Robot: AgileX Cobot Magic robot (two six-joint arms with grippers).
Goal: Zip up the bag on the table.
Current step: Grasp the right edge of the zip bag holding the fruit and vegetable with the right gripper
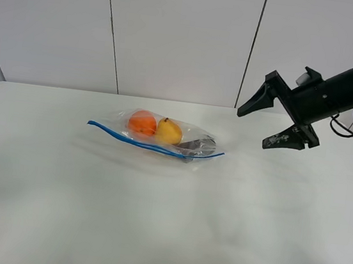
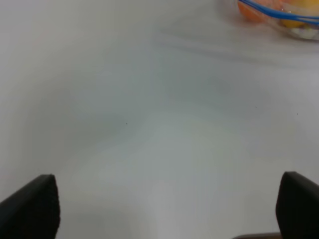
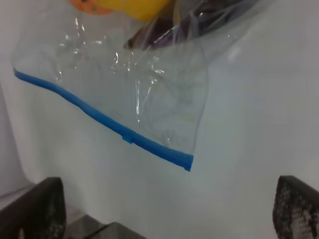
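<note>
A clear, crinkly plastic bag [image 1: 163, 137] is seen lying flat on the white matte table [image 1: 151, 232], a little behind the middle of the tabletop and left of the right arm. Its film is wrinkled and glossy, with bright creases where light is caught. A thin blue zipper strip [image 1: 155, 147] is laid along the near edge in a shallow wave. Towards its middle, two blue lines are seen running slightly apart. In the right wrist view a small raised tab [image 3: 128, 137] is made out on the strip, and the strip's end is cut square at the bag's corner.

Through the plastic a round orange fruit [image 1: 142, 122] and a yellow fruit [image 1: 169, 131], pear-like with a narrowed top, are seen touching side by side. Beside the yellow one a dark shape [image 1: 197, 146] is visible, but what it is cannot be told.

The right gripper [image 1: 253, 128], black and angular, is held above the table to the right of the bag and apart from it. Its two wedge-shaped fingers are spread wide, released. One finger pad [image 3: 296, 209] is scuffed with pale, uneven patches.

The left gripper [image 2: 164, 209] is shown only by its own wrist camera: two blunt black fingertips are set far apart over bare tabletop, released, with the bag well away from them.
</note>
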